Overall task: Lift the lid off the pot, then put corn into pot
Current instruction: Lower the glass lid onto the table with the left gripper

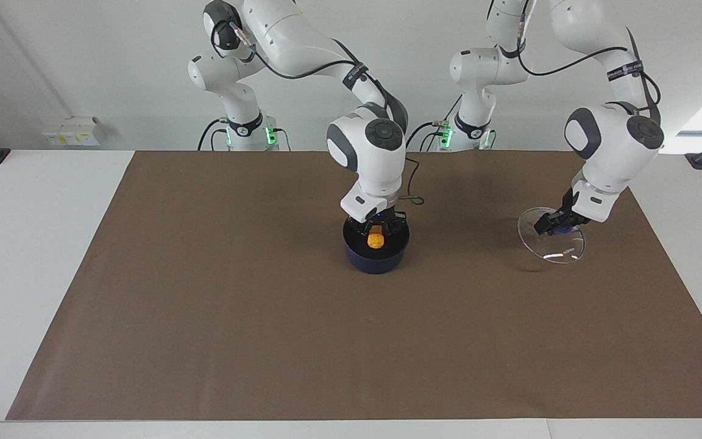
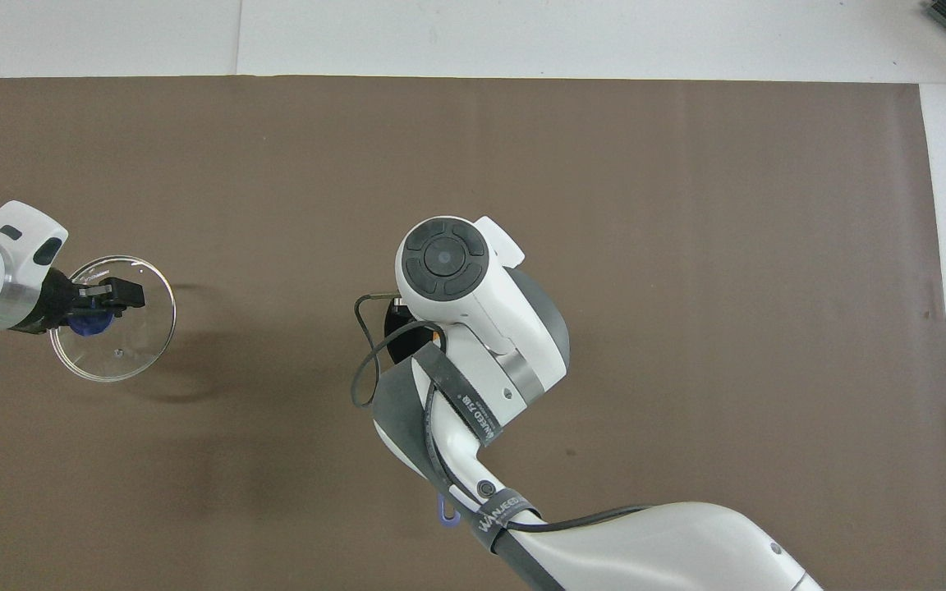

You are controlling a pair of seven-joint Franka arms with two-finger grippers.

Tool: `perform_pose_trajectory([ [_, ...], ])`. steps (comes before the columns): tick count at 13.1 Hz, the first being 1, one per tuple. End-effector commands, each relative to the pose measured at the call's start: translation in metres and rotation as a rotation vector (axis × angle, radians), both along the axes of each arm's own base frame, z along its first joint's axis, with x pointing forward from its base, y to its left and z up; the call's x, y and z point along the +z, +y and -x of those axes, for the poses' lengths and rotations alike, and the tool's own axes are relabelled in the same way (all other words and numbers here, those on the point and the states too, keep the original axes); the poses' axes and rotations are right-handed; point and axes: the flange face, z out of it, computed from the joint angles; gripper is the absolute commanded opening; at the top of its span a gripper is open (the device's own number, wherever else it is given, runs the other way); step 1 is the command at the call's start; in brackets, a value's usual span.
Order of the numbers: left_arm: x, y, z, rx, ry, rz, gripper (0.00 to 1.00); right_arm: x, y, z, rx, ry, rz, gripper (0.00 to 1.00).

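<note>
The dark navy pot (image 1: 376,256) stands on the brown mat near its middle. My right gripper (image 1: 376,234) reaches down into the pot's mouth and is shut on the yellow-orange corn (image 1: 375,239), which sits just inside the rim. In the overhead view my right arm's wrist covers the pot, the corn and the right gripper; only a dark edge of the pot (image 2: 395,338) shows. My left gripper (image 1: 549,224) is shut on the blue knob (image 1: 565,228) of the clear glass lid (image 1: 555,247) and holds it tilted, low over the mat toward the left arm's end. The lid (image 2: 124,349) and the left gripper (image 2: 103,300) also show in the overhead view.
The brown mat (image 1: 265,317) covers most of the white table (image 1: 28,256). A loose black cable loop (image 2: 362,361) hangs from my right wrist beside the pot. A small blue loop (image 2: 445,514) shows under my right arm.
</note>
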Motion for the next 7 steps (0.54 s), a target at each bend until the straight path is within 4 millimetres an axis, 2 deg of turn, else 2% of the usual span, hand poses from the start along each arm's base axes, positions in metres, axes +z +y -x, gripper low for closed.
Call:
perform_pose_trajectory([
  [1, -0.024, 0.012, 0.011, -0.018, -0.035, -0.013, 0.00, -0.010, -0.003, 0.001, 0.009, -0.005, -0.019, 0.00],
  [3, -0.041, 0.013, 0.013, -0.021, -0.033, -0.017, 0.00, -0.007, -0.007, -0.006, 0.000, -0.018, -0.029, 0.00],
  [6, -0.046, 0.013, 0.013, -0.023, -0.027, -0.018, 0.00, -0.005, -0.008, -0.014, -0.021, -0.019, -0.052, 0.00],
  [7, -0.046, 0.013, 0.012, -0.032, -0.028, -0.018, 0.92, -0.004, -0.005, -0.013, -0.041, -0.010, -0.091, 0.00],
])
